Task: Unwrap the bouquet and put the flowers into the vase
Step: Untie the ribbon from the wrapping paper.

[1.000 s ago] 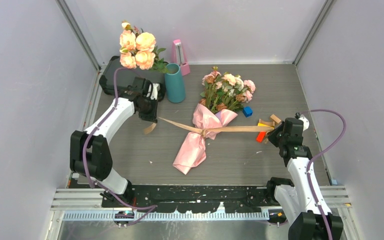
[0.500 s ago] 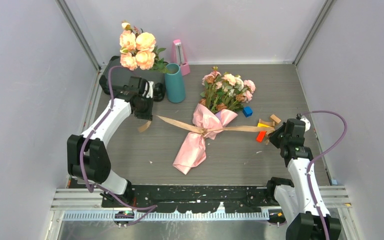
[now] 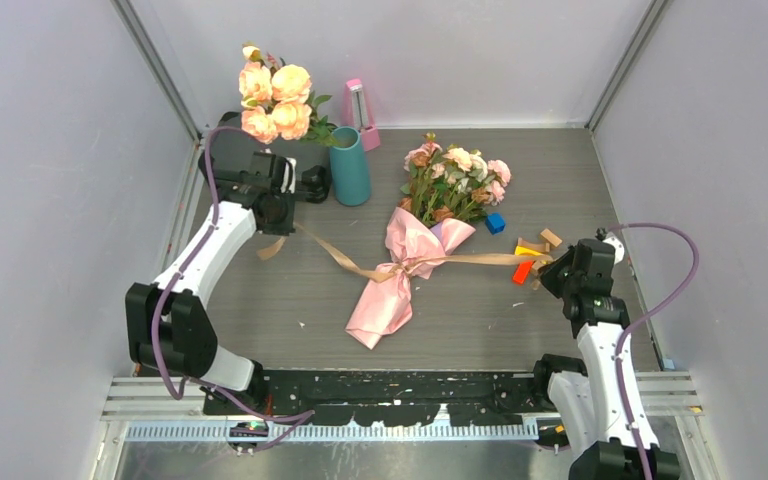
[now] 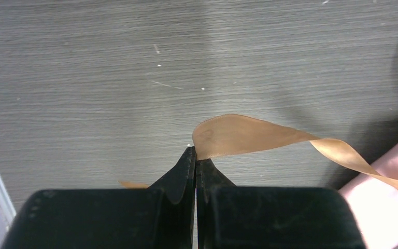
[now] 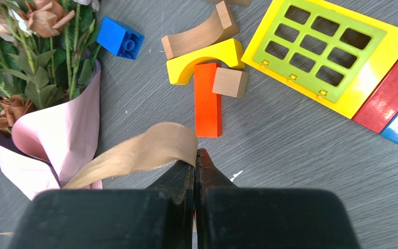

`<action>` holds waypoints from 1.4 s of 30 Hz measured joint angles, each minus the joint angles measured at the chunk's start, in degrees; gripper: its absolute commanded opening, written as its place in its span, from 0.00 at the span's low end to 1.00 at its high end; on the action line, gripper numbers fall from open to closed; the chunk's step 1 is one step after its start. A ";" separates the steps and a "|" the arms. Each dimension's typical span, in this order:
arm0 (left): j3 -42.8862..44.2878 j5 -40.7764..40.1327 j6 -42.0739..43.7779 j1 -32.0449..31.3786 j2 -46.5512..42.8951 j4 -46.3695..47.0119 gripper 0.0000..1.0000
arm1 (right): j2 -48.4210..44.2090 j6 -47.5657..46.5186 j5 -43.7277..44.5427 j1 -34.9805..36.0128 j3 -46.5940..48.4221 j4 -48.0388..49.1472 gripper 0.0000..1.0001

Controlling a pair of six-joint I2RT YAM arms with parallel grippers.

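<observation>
On the tabletop (image 3: 290, 290), bouquet (image 3: 422, 235) lies wrapped, ribbon (image 4: 249, 136) tied round its pink paper. Left claw (image 4: 195, 158) clamped on one ribbon end, right claw (image 5: 195, 158) clamped on the other.

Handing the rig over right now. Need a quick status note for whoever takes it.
Fingers: left gripper shut on one end of the ribbon; right gripper shut on the other end.
Things: bouquet lies mid-table, flowers pointing to the back, paper on. vase upright at back left.
Done: both ribbon ends gripped.
Left: ribbon looks not yet off the wrap. Pull it free, open the paper, put the flowers in the vase.
</observation>
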 measured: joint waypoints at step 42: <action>-3.52 -11.96 0.44 -2.95 -9.46 0.26 0.85 | -8.37 3.34 7.87 -0.24 2.45 -10.43 0.80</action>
